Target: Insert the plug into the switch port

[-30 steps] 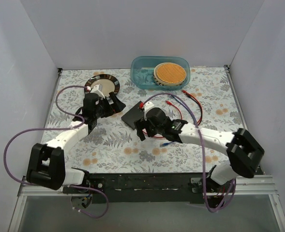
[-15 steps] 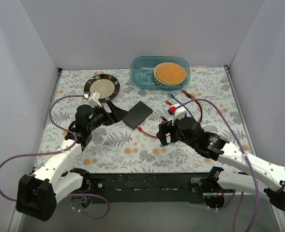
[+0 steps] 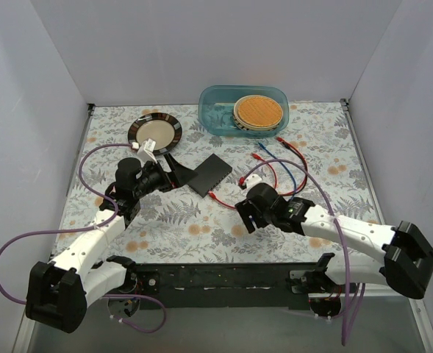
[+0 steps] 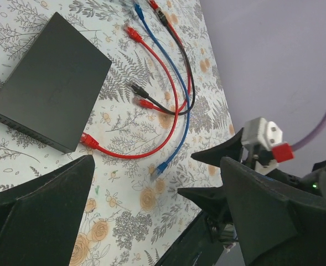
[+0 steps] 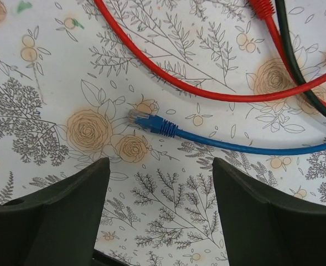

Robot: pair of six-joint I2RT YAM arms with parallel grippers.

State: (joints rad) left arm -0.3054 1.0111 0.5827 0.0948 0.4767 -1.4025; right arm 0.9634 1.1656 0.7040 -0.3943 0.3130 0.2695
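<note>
The flat dark grey switch box [image 3: 209, 174] lies mid-table; in the left wrist view [image 4: 49, 88] its thin port side faces my left gripper. My left gripper [image 3: 181, 173] is open and empty just left of the box [image 4: 157, 221]. A blue plug [image 5: 149, 122] on a blue cable [image 3: 293, 175] lies on the floral cloth, also seen from the left wrist [image 4: 158, 169]. My right gripper [image 3: 245, 215] hovers open and empty over that plug [image 5: 160, 216], with the plug slightly ahead of the fingertips. A red plug [image 4: 89, 141] lies by the box's near corner [image 3: 212, 195].
A round plate [image 3: 155, 132] sits at the back left. A blue-green tub [image 3: 220, 110] holding woven discs stands at the back. Red [image 5: 168, 77] and black [image 5: 295, 66] cables loop right of the box. Walls enclose three sides.
Both arms drew back from the box a second ago. The right gripper then swung right and has come back near and left over the blue plug. The left gripper has moved and risen lately.
</note>
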